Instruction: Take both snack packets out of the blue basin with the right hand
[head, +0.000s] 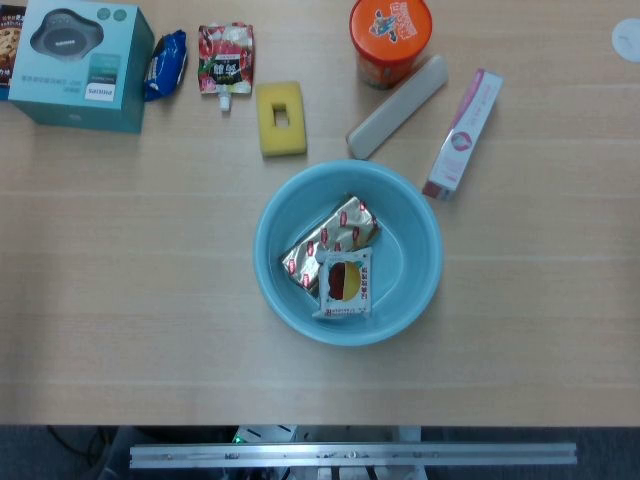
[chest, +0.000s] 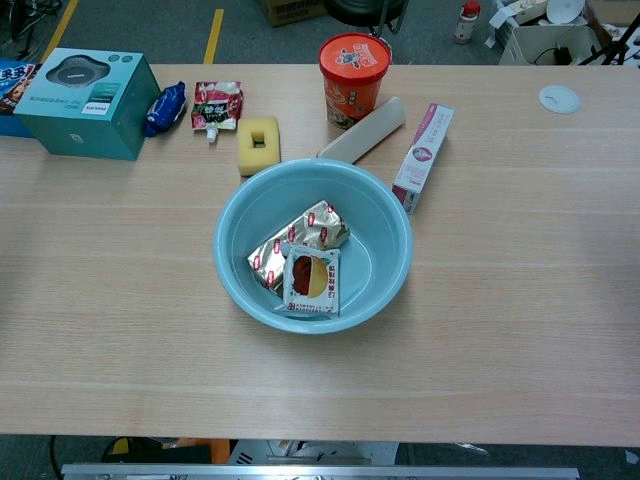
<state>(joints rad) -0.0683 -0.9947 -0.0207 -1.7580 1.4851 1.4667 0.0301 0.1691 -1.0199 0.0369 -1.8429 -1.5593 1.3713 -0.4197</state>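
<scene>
Blue plastic forms the round basin (head: 420, 215), which sits near the middle of the wooden table (head: 120, 300). Inside it lie both snack packets. One is a gold foil packet (head: 335, 232) with red marks along its edges, lying slantwise across the basin's floor. The other is a small white packet (head: 345, 284) printed with a dark red and yellow picture; it rests on the gold one's nearer end, against the basin's near wall.

Just beyond the basin's far rim are a yellow sponge (head: 281, 119) with a square hole and a beige bar (head: 398, 106). Behind the bar stands an orange cup (head: 390, 40). A pink and white box (head: 463, 133) lies off the basin's far right rim. Far left of the basin are a red pouch (head: 226, 59), a blue wrapper (head: 166, 64) and a teal box (head: 82, 62).

Neither hand shows in either view, so how their fingers lie cannot be told.
</scene>
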